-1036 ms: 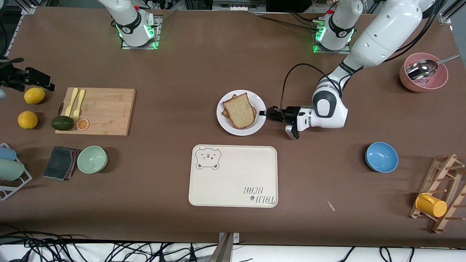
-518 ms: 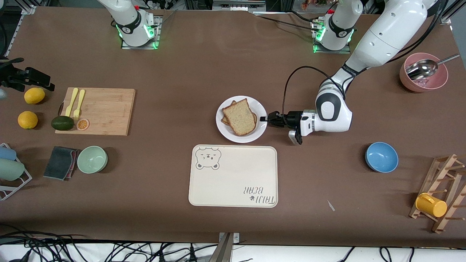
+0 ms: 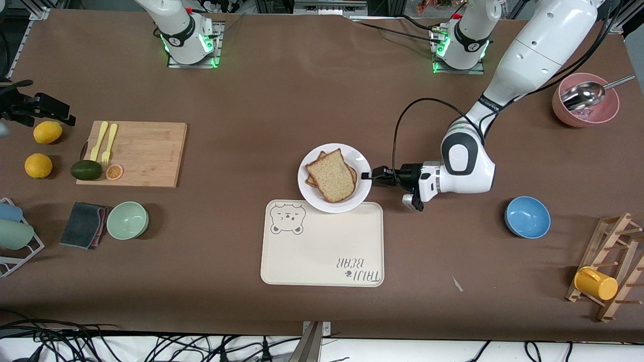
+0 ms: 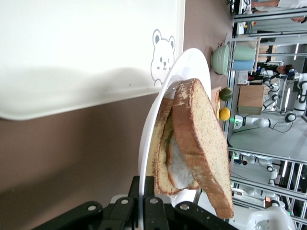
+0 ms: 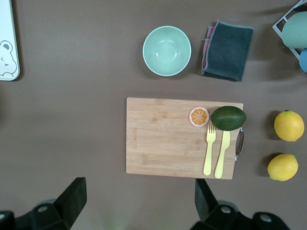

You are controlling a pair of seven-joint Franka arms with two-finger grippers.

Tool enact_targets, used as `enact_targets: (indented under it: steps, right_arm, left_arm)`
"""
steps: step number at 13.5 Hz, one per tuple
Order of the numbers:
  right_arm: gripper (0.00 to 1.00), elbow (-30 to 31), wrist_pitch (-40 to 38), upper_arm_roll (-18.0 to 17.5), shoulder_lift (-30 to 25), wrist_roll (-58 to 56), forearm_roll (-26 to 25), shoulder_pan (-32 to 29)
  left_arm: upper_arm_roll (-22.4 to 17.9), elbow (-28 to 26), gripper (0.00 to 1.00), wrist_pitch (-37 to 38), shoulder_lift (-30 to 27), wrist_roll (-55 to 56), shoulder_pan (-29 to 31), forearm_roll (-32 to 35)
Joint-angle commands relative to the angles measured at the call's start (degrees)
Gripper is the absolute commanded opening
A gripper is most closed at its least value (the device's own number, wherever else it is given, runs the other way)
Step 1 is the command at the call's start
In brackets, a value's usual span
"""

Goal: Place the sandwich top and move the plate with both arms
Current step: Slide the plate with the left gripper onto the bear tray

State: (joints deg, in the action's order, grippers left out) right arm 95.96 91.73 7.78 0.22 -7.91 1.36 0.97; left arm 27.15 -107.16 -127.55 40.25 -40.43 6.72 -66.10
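The tray (image 3: 322, 244) lies nearest the front camera, cream with a bear drawing at one corner. The plate (image 3: 309, 193) overlaps the tray's edge farthest from that camera; it hangs above that edge. On the plate sits the sandwich, the top (image 3: 331, 175) lying skewed on the lower slice (image 3: 313, 180), with a pale filling (image 4: 178, 165) showing between them in the left wrist view.

The left gripper (image 3: 369, 176) is at the plate's rim on the side toward the left arm's end of the table, its jaws clamped together on that rim. In the left wrist view the rim (image 4: 143, 163) runs straight down between the two black fingers (image 4: 154, 211), and the bread stops just short of them, not touching. The lower slice juts past the top one toward the gripper.

The blue bowl (image 3: 527, 216) sits well apart toward the left arm's end. Toward the right arm's end are the green bowl (image 3: 127, 220) with a dark cloth (image 3: 83, 224) just beside it, and farther from the camera the board (image 3: 136, 153) carrying a yellow fork (image 3: 109, 144), an avocado (image 3: 86, 170) and an orange slice (image 3: 114, 172).

The right gripper (image 5: 139, 196) waits high over that board, jaws wide apart and holding nothing. A pink bowl (image 3: 585, 100) with a ladle (image 3: 583, 94) stands near the left arm's base.
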Motion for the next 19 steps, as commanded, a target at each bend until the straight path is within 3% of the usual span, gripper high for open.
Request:
enact_targets:
  steps: [1,19]
  right_arm:
    - [1.0,0.2,-0.68,-0.22,-0.92,-0.09,-0.56,-0.26]
    - [1.0,0.2,-0.68,-0.22,-0.92,-0.09,-0.56,-0.26]
  left_arm:
    - [0.09,5.81,0.0,2.13,2.81,4.64,-0.83,1.42]
    - [-0.79,26.64,0.0,1.78,16.17,13.18,-3.56,6.69]
